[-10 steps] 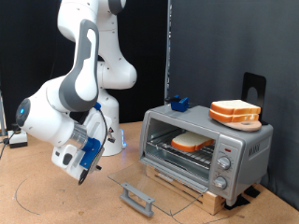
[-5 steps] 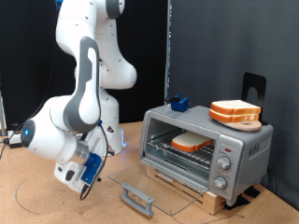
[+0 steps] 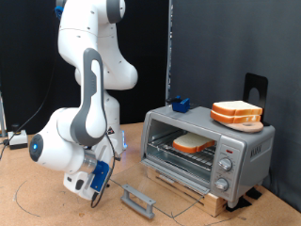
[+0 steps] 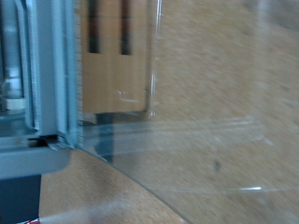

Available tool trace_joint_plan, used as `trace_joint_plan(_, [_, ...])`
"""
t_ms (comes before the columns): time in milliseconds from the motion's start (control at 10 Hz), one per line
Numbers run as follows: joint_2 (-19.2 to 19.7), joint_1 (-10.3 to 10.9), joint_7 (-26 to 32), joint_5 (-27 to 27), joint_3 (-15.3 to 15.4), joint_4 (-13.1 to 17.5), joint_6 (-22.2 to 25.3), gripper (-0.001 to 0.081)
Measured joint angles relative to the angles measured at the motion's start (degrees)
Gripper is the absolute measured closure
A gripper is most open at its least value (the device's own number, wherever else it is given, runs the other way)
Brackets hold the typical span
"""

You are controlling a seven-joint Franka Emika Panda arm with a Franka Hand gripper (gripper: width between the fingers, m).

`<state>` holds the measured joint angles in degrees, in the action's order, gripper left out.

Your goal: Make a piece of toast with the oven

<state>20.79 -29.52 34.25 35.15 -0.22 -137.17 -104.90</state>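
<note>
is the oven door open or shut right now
Open. In the exterior view the oven has its glass door folded down flat, its grey handle near the claw, and a piece of toast sits on the rack.

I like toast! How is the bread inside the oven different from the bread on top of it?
The piece of toast inside the oven is one slice lying on the wire rack, behind the open glass door. The bread on top is a stack of slices resting on the oven's roof. Both have pale faces and orange-brown crusts. The end effector is low near the door handle, touching neither.
</note>
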Motion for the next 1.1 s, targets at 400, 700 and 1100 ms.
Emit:
trace_joint_plan(400, [-2.2, -0.1, 1.2, 0.7, 0.9, -0.7, 7.9, -0.0003])
trace_joint_plan(700, [-5.4, -1.3, 3.2, 1.3, 0.8, -0.6, 18.1, -0.0003])
trace_joint_plan(1100, [-10.3, -1.4, 5.9, 1.6, 1.2, -2.0, 27.4, -0.0003])
